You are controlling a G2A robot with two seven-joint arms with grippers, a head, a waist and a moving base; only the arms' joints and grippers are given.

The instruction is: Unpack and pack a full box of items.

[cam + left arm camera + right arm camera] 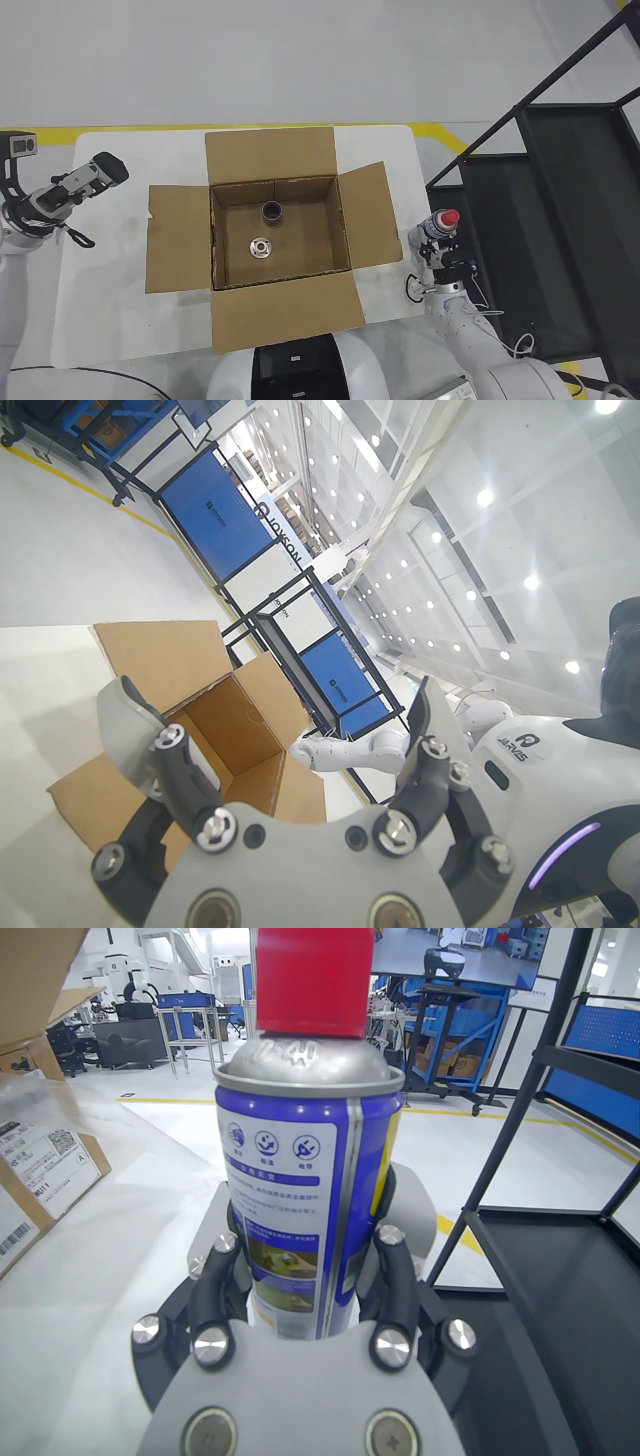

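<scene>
An open cardboard box (280, 170) sits mid-table with its four flaps spread. Inside are two round things seen from above, one dark (272, 211) near the far wall and one flat and silvery (260, 246) in the middle. My right gripper (310, 1238) is shut on a blue spray can (300, 1178) with a red cap (447, 217), held upright at the table's right edge beside the box's right flap. My left gripper (280, 710) is open and empty, raised left of the box (230, 720) and tilted upward; it shows by the table's left edge (105, 170).
A black metal shelf cart (560, 220) stands right of the table (110, 300), close to the held can, with a shelf tray (540, 1248) just beside the right gripper. The box's side (35, 1178) carries labels. Yellow floor tape runs behind the table.
</scene>
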